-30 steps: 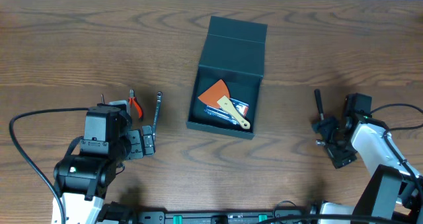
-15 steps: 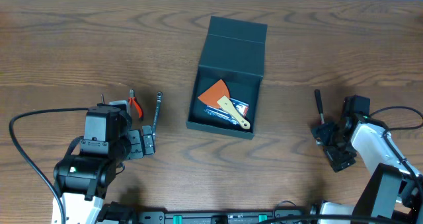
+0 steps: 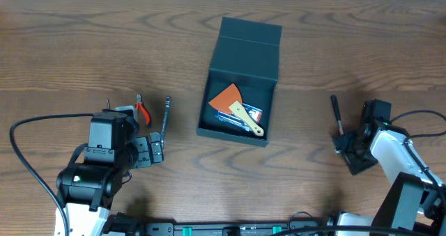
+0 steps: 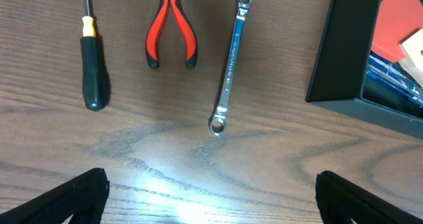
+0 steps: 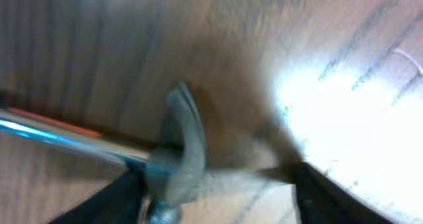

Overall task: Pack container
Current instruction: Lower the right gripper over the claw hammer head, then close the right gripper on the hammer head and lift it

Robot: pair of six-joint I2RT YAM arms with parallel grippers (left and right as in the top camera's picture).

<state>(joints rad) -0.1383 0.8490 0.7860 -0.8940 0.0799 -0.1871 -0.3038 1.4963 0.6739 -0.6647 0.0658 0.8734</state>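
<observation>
The container is a dark teal box standing open mid-table, its flap lid folded back. An orange scraper and a wood-handled tool lie inside. Its near wall also shows in the left wrist view. My left gripper hovers open over bare wood, below a wrench. My right gripper is low at the right, at the head end of a black-handled hammer. In the blurred right wrist view the hammer head sits between the jaws, against the left finger, with a gap to the right finger.
Red-handled pliers and a black-handled screwdriver lie beside the wrench, left of the container. Arm cables run along the table's near edge on both sides.
My right gripper's jaws have narrowed around the hammer head, and the hammer handle has shifted slightly. The left arm and the container have not moved.
</observation>
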